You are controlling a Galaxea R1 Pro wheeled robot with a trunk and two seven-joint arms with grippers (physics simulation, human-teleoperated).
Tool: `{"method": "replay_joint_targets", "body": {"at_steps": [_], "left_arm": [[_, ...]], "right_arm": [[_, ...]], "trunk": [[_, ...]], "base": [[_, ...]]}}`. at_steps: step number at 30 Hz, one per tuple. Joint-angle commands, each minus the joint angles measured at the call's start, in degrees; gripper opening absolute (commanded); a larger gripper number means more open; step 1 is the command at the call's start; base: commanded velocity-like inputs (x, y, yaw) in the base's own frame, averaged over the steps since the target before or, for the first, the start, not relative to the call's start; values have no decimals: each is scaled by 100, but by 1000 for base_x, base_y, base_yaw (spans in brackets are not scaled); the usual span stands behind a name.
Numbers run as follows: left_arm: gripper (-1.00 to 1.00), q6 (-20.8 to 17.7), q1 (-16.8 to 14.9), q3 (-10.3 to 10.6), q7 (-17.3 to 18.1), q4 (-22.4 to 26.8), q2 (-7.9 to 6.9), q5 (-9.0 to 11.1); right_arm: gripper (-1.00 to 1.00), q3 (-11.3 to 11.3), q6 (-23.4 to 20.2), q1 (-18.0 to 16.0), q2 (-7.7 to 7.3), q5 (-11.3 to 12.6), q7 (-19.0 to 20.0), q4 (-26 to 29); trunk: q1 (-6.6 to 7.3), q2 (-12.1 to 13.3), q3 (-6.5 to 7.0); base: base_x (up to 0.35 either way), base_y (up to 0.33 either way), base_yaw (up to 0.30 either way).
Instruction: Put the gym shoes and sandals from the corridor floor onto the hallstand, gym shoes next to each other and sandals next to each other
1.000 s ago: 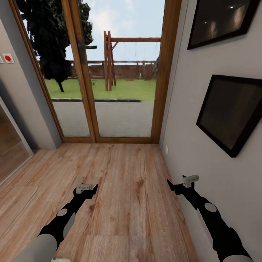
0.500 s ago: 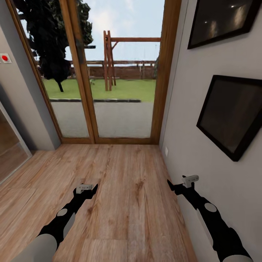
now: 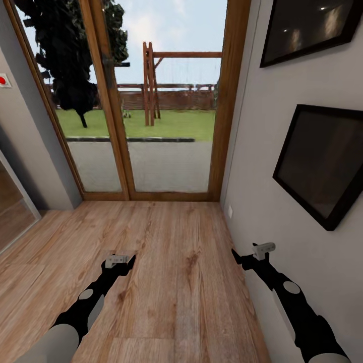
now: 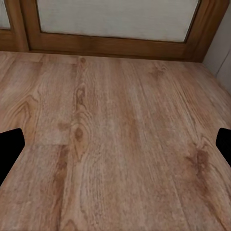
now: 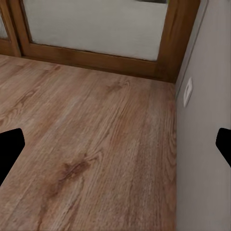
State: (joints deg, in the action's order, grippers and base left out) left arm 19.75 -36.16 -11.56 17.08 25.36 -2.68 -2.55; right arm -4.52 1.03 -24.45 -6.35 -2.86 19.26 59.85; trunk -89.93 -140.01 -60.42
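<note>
The corridor floor of light brown wood-grain planks stretches ahead to a glass door. The gym shoes, the sandals and the hallstand are out of view. My left gripper hovers low over the planks at the lower left, open and holding nothing; in the left wrist view its dark fingertips stand far apart over bare floor. My right gripper hangs close to the right-hand wall, also open and holding nothing, and the right wrist view has planks and wall between its fingertips.
A wood-framed glass door closes the corridor ahead, with a garden behind it. The grey wall on the right carries two dark framed pictures and a low white socket. A glass panel and a red button are on the left.
The whole picture has shifted a little: the red button and left wall have slid toward the left edge, so the camera has turned slightly. Both arms keep the same pose.
</note>
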Motion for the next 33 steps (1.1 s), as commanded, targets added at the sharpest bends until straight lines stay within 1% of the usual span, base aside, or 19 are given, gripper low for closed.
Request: {"method": "replay_joint_targets", "body": {"at_steps": [1,6,17,33], "left_arm": [[100,13,-5,-48,50,-5,5,-27],[100,12,-5,-48,50,-5,5,-24],[100,11,-5,-48,50,-5,5,-24],[100,11,-5,-48,50,-5,5,-23]], "right_arm": [[100,-14,11,-4,2,-30,34,0],[100,-14,11,-2,2,-30,34,0],[100,-14,11,-2,2,-30,34,0],[100,-14,11,-5,2,-30,34,0]], "trunk": [[1,-2,-5],[1,-2,-5],[1,-2,-5],[1,-2,-5]], "base": [[2,-1,0],[62,0,0],[199,0,0],[26,0,0]]}}
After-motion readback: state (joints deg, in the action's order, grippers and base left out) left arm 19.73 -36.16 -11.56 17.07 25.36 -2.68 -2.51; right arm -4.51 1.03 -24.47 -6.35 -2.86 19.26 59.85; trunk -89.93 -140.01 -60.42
